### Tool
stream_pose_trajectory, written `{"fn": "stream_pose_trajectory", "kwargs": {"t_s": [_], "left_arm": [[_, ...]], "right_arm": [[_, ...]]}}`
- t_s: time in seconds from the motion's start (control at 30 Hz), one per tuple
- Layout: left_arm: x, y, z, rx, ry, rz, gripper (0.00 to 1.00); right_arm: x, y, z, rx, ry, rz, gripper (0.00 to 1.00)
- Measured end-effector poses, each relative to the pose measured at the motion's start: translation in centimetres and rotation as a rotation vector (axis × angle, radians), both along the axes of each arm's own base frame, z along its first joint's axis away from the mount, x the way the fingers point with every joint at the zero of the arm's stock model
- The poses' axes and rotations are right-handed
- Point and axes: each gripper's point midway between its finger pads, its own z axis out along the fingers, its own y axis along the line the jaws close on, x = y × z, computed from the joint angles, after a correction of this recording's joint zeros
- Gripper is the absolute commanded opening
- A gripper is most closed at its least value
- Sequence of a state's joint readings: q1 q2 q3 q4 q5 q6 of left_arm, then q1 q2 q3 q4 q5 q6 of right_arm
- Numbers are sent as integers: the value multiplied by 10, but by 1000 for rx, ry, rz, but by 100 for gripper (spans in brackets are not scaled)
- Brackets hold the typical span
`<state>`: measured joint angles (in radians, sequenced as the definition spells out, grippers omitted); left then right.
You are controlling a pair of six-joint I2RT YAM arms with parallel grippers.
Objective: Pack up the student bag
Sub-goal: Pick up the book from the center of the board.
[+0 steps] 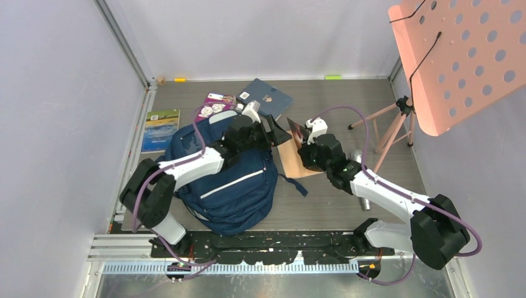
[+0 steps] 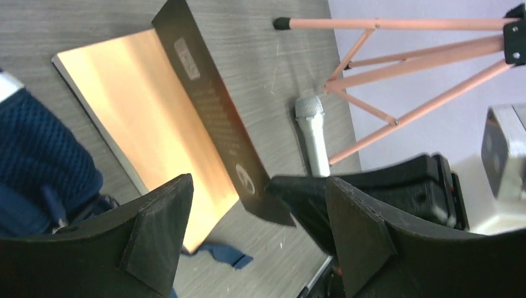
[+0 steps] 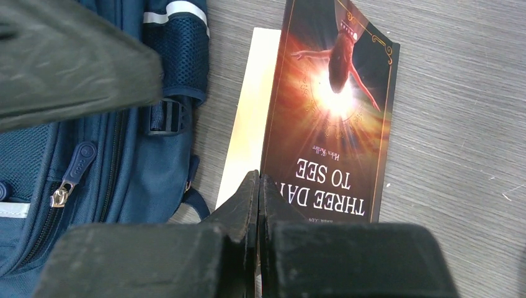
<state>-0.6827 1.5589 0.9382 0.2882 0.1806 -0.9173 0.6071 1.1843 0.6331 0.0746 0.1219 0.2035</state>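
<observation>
The left pincer (image 1: pixel 271 129) hangs with its jaws spread wide and nothing between them. It reaches over the far right corner of the student bag (image 1: pixel 242 192). In its wrist view, its two dark fingers (image 2: pixel 161 236) frame a raised book cover.

At the far left of the grey wood-grain table (image 1: pixel 347 99) we see a green book (image 1: pixel 160 129) lying flat by the wall. Just right of it lies the student bag, navy with a pale stripe. It is left of centre, close to the arm bases and partly under the left arm. Beyond the bag, a purple booklet (image 1: pixel 214 105) and then a dark blue book (image 1: pixel 267 96) lie toward the far wall.

Just right of the bag lies a paperback (image 3: pixel 329 112). We read "THREE DA… TO SEE" upside down on its fiery cover in the right wrist view. The front cover (image 2: pixel 217 118) is tilted up off the pale first page (image 2: pixel 142 105). A blue strap end (image 2: pixel 217 253) lies at the book's near edge.

The right pincer (image 3: pixel 258 186) is clamped tight on the edge of that front cover and holds it lifted.

Further right a silver cylinder (image 2: pixel 313 139) lies on the table. It is a microphone. Beside it are the pink tripod legs (image 1: pixel 381 127) of a music stand. Its perforated salmon desk (image 1: pixel 459 62) fills the upper right.
</observation>
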Motion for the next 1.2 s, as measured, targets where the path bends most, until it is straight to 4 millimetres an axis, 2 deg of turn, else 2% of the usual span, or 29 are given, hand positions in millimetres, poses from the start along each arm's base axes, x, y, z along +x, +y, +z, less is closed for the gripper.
{"fn": "stream_pose_trajectory", "kwargs": {"t_s": [0.17, 0.4, 0.5, 0.67, 0.77, 0.8, 0.83, 0.87, 0.9, 1.07, 1.2], "left_arm": [[23, -15, -12, 28, 5, 25, 80], [42, -33, -55, 85, 75, 19, 79], [46, -40, -65, 90, 95, 7, 68], [54, -56, -68, 70, 110, -25, 51], [52, -58, -73, 71, 131, -31, 28], [51, -58, -75, 70, 138, -32, 20], [50, -58, -75, 70, 142, -37, 12], [50, -59, -75, 67, 145, -40, 3], [49, -60, -74, 66, 144, -49, 0], [46, -64, -70, 50, 137, -74, 0], [42, -70, -60, 21, 91, -131, 0]], "right_arm": [[-1, 1, -1, 8, -4, 5, 0], [0, 3, 0, 15, -10, 10, 1], [-2, 5, -1, 14, -9, 17, 1], [-4, 6, -1, 10, -7, 28, 1], [-4, 6, -3, 2, -4, 32, 2], [-5, 6, -3, 1, -3, 33, 8], [-5, 6, -3, 0, -1, 35, 23], [-6, 6, -4, -2, 2, 37, 30], [-7, 6, -5, -4, 7, 42, 41], [-12, 4, 3, -9, 20, 46, 66], [-12, -2, 35, 11, -4, 7, 74]]}}
